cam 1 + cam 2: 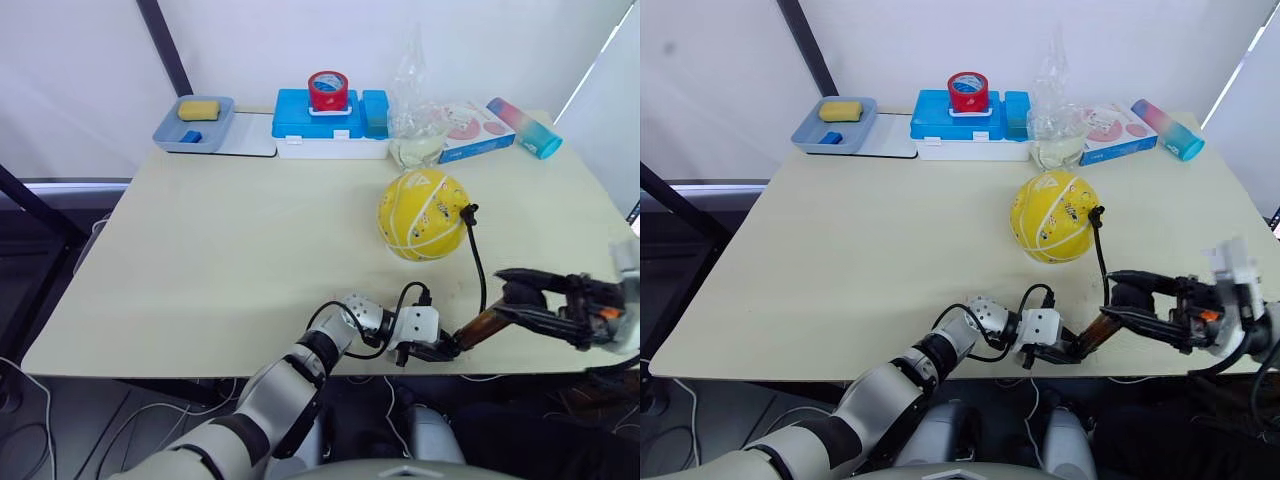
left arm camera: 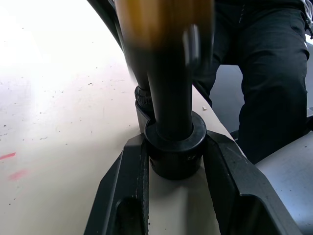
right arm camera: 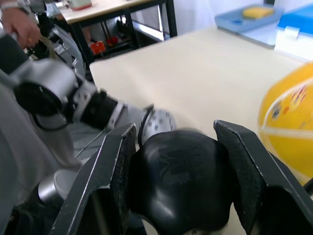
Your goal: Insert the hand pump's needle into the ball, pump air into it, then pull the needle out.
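Though near the ball, blue box and bottle well apart.

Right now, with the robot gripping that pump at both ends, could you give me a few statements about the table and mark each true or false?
1. The hose's fitting sits against the ball. True.
2. The left gripper clamps the hand pump's black lower cap. True.
3. The right gripper is open over the blue box. False: it is shut on the pump's black top end.
4. A red tape roll lies on the bare table. False: it sits on the blue box.
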